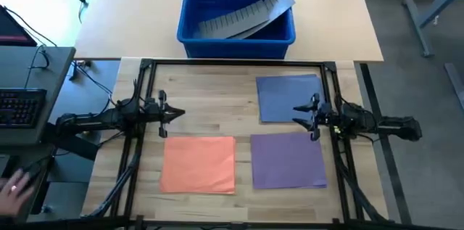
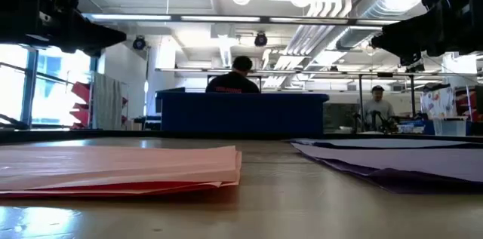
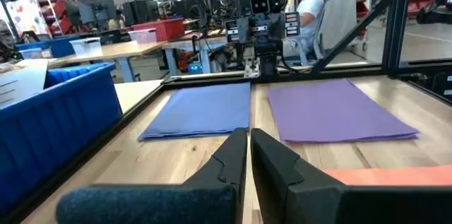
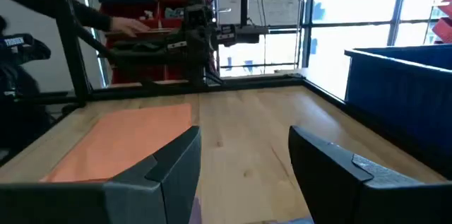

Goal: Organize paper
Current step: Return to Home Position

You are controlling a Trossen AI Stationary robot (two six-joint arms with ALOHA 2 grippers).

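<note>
Your thin square sheets lie sorted: the orange paper stack (image 1: 197, 163) is near the left gripper (image 3: 249, 133), whose fingers are pinched almost together and empty; the right gripper (image 4: 244, 136), fingers spread wide and empty, hangs between the blue paper stack (image 1: 283, 96) and the purple paper stack (image 1: 286, 159); pull it back low and a fingertip may snag an edge, skewing that stack.

You have a table (image 1: 217, 99) of pale planked wood, smooth with a soft sheen. The orange paper (image 1: 197, 163), purple paper (image 1: 288, 159) and blue paper (image 1: 288, 98) look thin and matt. Your bin (image 1: 235, 47) is smooth blue plastic; the grey strip (image 1: 243, 16) in it is ridged. The frame (image 1: 232, 62) looks like black matt metal.
</note>
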